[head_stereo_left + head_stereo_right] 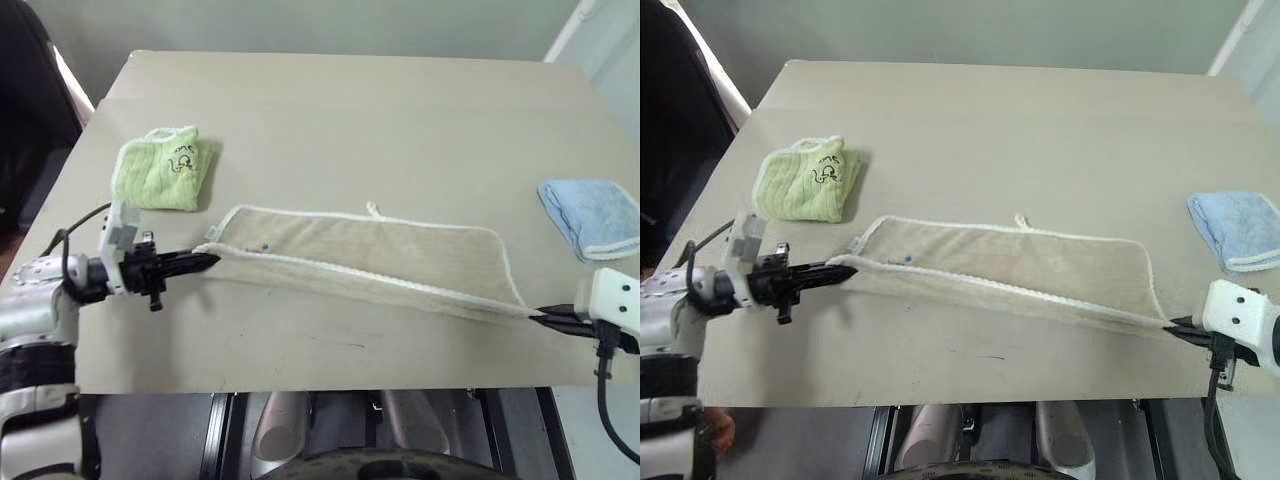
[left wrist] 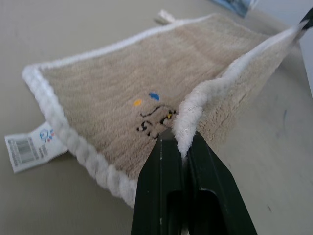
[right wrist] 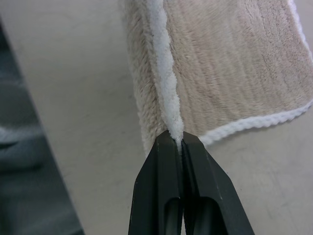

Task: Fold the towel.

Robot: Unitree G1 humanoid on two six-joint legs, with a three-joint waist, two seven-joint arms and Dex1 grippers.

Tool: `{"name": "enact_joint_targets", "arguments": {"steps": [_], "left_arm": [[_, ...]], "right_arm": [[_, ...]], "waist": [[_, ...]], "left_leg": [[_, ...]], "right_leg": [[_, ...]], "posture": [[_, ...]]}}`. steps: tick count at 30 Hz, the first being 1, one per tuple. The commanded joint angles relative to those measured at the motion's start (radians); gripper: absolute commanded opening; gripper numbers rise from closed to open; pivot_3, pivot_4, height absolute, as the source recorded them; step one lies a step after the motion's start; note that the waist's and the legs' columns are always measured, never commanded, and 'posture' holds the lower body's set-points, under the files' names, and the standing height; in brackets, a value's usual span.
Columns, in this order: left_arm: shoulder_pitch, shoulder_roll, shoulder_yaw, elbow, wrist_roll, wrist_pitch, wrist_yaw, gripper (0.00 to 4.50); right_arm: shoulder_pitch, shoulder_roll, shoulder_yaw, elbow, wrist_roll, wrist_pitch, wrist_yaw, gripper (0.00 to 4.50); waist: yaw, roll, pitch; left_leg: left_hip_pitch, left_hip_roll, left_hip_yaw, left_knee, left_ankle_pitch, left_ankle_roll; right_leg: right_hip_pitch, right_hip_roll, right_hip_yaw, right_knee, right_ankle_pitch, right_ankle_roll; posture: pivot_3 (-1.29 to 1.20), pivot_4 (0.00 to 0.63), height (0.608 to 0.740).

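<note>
With my L gripper [image 1: 205, 262] and R gripper [image 1: 537, 318] each pinched on a near corner of the towel [image 1: 380, 250] lying mid-table [image 1: 400, 110], I keep the edge taut and level, probably raising both corners together w/o slack

This looks like a plain indoor test room or lab rather than a home. A bare beige table [image 1: 330, 110] with square corners stands close to a plain grey-green wall [image 1: 300, 25] on the far side, and a white frame edge [image 1: 565, 30] rises at the far right. Small cloths are laid well apart on the table as if set out for a trial: a light-green cloth [image 1: 160, 168] at the left, a beige towel [image 1: 380, 250] in the middle, and a light-blue cloth [image 1: 592, 215] at the right.
</note>
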Motion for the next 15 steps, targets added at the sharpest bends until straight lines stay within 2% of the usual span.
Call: {"name": "enact_joint_targets", "arguments": {"steps": [1,4,8,15], "left_arm": [[0.041,0.056,0.096,-0.004,-0.032,0.023,0.039,0.02],[0.047,0.045,0.110,0.002,-0.052,0.006,0.075,0.02],[0.004,0.018,0.100,0.032,-0.069,0.000,0.113,0.02],[-0.079,-0.052,0.076,0.111,-0.055,-0.071,0.187,0.02]], "right_arm": [[-0.025,-0.044,-0.023,0.077,-0.025,-0.019,0.034,0.00],[-0.142,-0.054,0.056,0.108,0.015,-0.014,0.002,0.00],[-0.309,-0.059,0.199,0.193,-0.006,-0.056,-0.020,0.00],[-0.581,0.000,0.381,0.368,-0.053,-0.134,-0.101,0.00]], "waist": [[0.000,0.000,0.000],[0.000,-0.002,-0.001],[0.001,-0.003,-0.002],[0.000,-0.002,-0.002]], "left_leg": [[0.000,0.000,0.000,0.000,-0.001,-0.001],[0.002,0.000,-0.001,0.000,-0.001,-0.002],[0.004,0.000,0.000,0.000,-0.002,-0.004],[0.006,0.000,-0.001,-0.002,0.005,0.008]], "right_leg": [[0.000,0.000,0.000,0.001,0.000,0.000],[0.000,0.000,0.000,0.003,-0.002,-0.004],[0.001,0.000,0.000,0.006,-0.003,-0.006],[0.000,0.000,0.000,0.009,-0.001,-0.010]], "posture": [[0.00,0.150,0.697],[0.00,0.150,0.697],[0.00,0.150,0.697],[0.00,0.150,0.697]]}}
